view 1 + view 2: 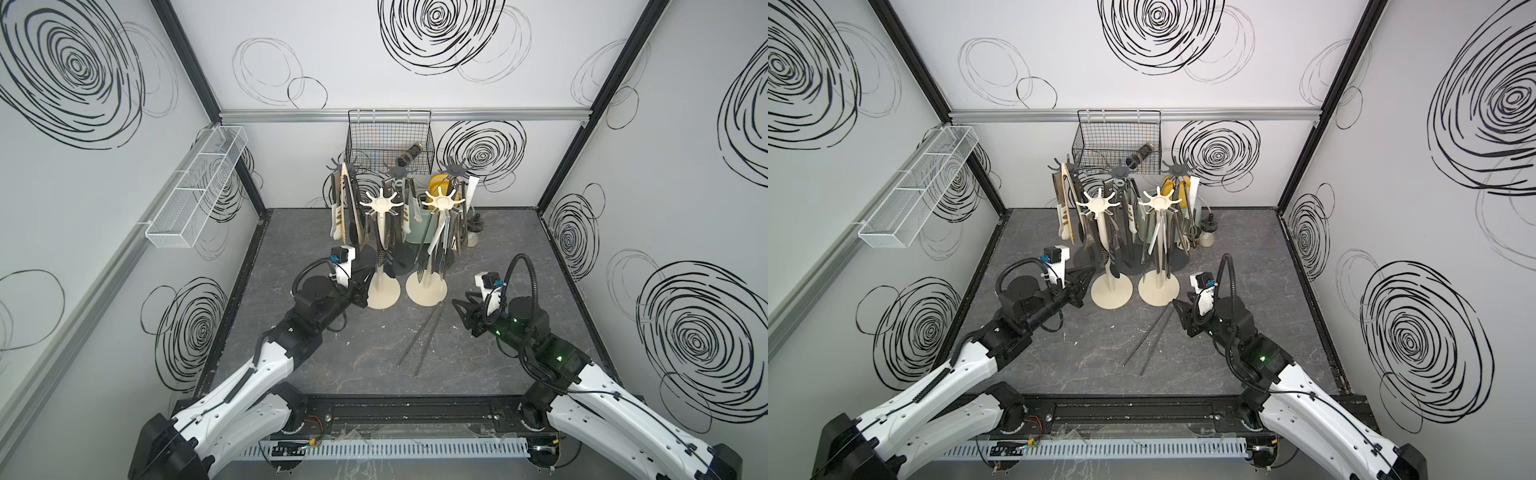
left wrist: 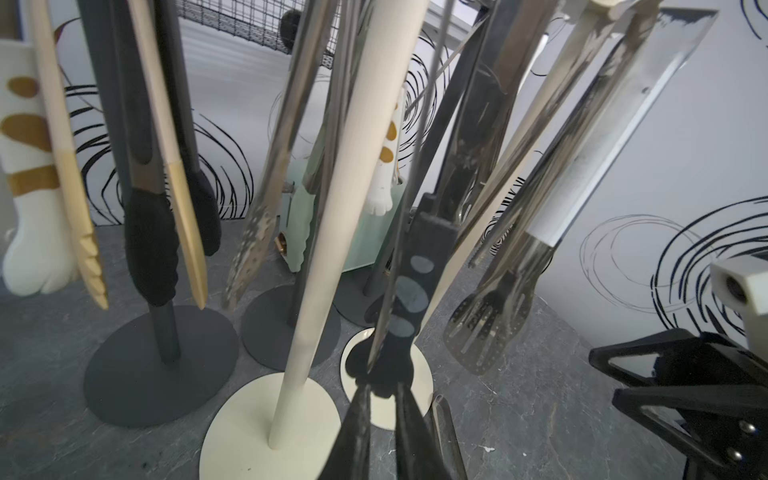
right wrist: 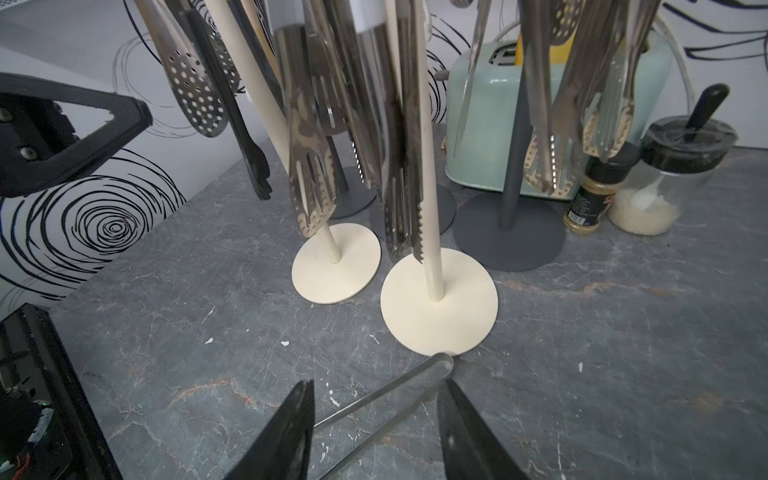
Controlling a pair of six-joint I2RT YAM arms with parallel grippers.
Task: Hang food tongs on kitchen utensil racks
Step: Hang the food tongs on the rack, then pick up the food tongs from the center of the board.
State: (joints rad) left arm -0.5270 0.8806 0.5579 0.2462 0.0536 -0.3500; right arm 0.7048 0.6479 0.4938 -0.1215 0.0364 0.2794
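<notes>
The loose steel tongs (image 3: 374, 397) lie flat on the tabletop, hinge end just beside the rim of the right-hand cream rack base (image 3: 415, 328); the long axis runs away from that base toward the robot, slanting to its left, tips spread. The right gripper (image 3: 378, 384), the nearer one, hovers at the hinge end, jaws half open and empty, off to the right of that axis; the left gripper (image 1: 1088, 274), well left of that base, shows a slim gap, hold unclear.
</notes>
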